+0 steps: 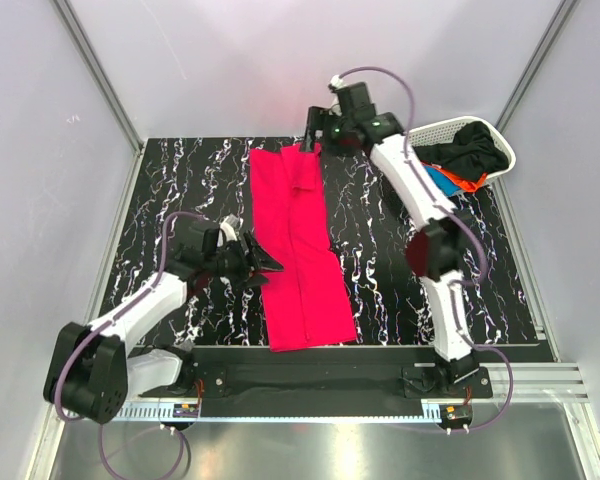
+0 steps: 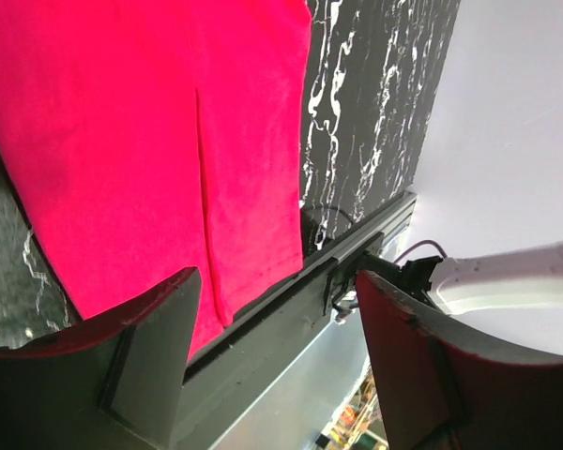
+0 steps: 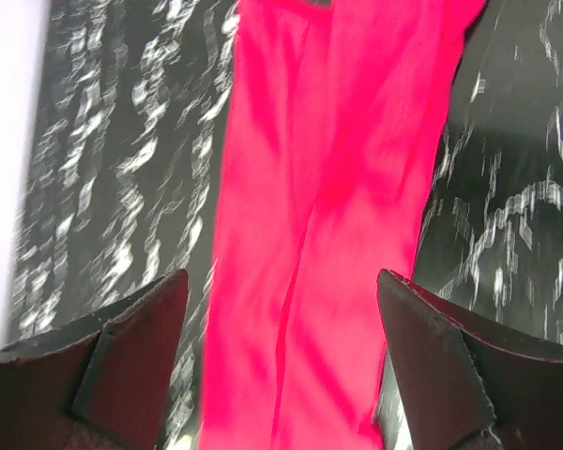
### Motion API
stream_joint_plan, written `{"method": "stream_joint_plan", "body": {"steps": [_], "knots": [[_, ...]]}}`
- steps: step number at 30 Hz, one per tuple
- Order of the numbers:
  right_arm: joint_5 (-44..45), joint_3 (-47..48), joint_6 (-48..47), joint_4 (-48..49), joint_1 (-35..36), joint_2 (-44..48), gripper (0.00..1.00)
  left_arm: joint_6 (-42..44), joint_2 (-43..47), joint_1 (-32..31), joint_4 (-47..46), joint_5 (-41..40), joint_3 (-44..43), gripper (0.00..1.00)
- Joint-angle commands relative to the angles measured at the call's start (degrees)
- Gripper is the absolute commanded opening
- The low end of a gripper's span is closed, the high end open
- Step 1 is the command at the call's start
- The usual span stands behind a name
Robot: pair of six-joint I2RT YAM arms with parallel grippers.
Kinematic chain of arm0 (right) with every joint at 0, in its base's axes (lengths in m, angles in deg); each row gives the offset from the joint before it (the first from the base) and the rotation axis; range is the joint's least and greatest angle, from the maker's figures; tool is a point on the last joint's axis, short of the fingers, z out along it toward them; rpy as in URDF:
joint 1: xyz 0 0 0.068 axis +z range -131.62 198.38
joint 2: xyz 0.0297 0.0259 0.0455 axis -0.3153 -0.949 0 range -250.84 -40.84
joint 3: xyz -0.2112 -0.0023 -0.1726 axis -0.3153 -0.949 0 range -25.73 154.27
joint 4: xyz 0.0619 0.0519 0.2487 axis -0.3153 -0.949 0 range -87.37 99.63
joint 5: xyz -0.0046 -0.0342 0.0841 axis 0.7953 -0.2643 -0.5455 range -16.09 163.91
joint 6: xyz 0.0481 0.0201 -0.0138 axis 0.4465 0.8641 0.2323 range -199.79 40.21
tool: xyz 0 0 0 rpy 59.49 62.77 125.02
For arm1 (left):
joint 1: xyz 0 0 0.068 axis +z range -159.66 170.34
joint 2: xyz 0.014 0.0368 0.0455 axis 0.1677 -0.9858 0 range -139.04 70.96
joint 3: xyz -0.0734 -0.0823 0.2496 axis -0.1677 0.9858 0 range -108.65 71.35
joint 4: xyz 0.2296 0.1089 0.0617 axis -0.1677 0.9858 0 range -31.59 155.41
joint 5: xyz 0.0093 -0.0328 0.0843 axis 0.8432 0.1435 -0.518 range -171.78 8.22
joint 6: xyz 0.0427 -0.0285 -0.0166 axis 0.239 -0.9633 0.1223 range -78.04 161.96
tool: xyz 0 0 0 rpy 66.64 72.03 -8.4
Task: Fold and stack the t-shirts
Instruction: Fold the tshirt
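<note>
Pinkish-red t-shirt (image 1: 298,245) lies flat on the table (image 1: 180,180) as a long narrow strip, near hem close to the front edge. Left gripper (image 1: 263,262) sits just beside the strip's left edge, jaws apart, nothing held. Right gripper (image 1: 312,140) is over the far end, jaws wide, gripping nothing. Far right: white basket (image 1: 503,150) holding black t-shirt (image 1: 477,150), blue t-shirt (image 1: 442,180), orange t-shirt (image 1: 470,184).

White arms (image 1: 140,306), black joints, purple cables (image 1: 385,69)
</note>
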State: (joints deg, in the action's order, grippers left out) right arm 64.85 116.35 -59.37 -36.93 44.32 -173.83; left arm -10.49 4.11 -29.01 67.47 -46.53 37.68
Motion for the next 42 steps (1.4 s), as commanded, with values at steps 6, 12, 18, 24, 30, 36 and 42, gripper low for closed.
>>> {"method": "stream_joint_plan", "body": {"steps": [6, 12, 18, 24, 30, 36, 42], "knots": [[-6.84, -46.76, 4.36, -1.62, 0.52, 34.5, 0.83, -9.07, 18.32, -1.12, 9.91, -5.1, 8.08, 0.68], [-11.23, -74.46, 6.2, 2.53, 0.52, 51.3, 0.74, -15.57, 29.4, -5.24, 12.03, -6.59, 17.65, 0.68], [-19.48, -93.63, 11.21, 6.65, 0.52, 60.9, 0.56, -19.71, 32.66, -10.08, 12.3, -11.59, 22.59, 0.69], [-23.72, -102.26, 13.77, 11.58, 0.52, 62.07, 0.51, -18.22, 24.51, -13.24, 10.72, -12.92, 21.54, 0.69], [-28.56, -104.81, 13.5, 15.8, 0.52, 54.25, 0.54, -21.64, 20.1, -19.92, 6.78, -15.91, 22.24, 0.7], [-30.14, -107.89, 14.99, 20.1, 0.78, 51.69, 0.54, -25.59, 14.82, -25.46, 2.63, -18.27, 22.77, 0.67], [-28.73, -110.0, 15.35, 23.8, 1.93, 48.01, 0.53, -27.8, 15.61, -26.52, 2.45, -20.38, 23.65, 0.6]]}}
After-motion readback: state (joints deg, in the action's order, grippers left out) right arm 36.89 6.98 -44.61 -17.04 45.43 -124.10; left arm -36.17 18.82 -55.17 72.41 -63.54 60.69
